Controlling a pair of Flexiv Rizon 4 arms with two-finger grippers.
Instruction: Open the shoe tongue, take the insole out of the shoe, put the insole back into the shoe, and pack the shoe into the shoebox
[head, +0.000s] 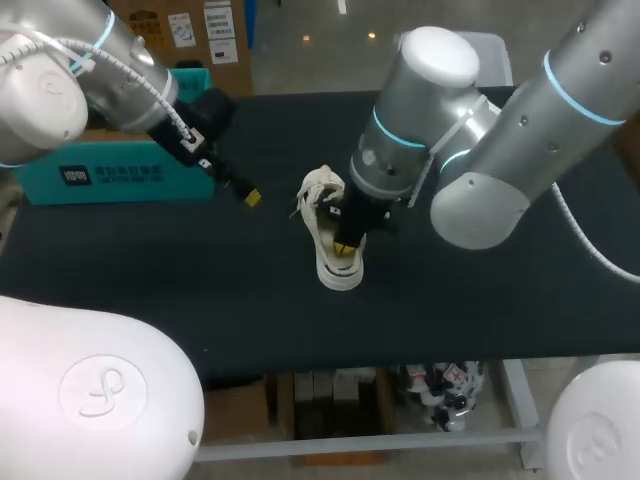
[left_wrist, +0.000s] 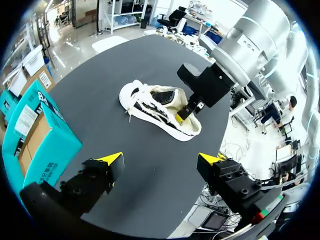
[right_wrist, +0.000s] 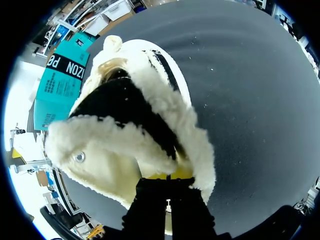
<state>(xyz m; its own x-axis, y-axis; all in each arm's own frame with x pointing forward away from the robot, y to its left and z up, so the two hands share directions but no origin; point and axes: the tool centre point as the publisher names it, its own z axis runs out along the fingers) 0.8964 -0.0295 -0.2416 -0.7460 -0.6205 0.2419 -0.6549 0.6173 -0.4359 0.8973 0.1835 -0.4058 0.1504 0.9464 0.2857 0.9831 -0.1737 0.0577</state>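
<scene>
The right tool (right_wrist: 168, 175) has its fingers drawn close together, their yellow tips down inside the opening of the white fleece-lined shoe (left_wrist: 150, 105), at the heel end. Judging by the task, it is there for the insole. The shoe stands on its sole near the middle of the black table (head: 200, 290), heel towards the robot and laced front away, with its dark inside showing through the opening; whether the insole lies in place cannot be made out.

The right arm comes in from its side and reaches past the middle, elbow bent, wrist pointing steeply down into the heel.

The left tool (left_wrist: 161, 160) is spread wide and holds nothing. It hangs above the table off to the left of the shoe, some way from it, not yet placed to take the tongue. Its arm slants down from the left.

The teal cardboard shoebox (head: 110, 180) sits at the table's left edge, well apart from the shoe.
</scene>
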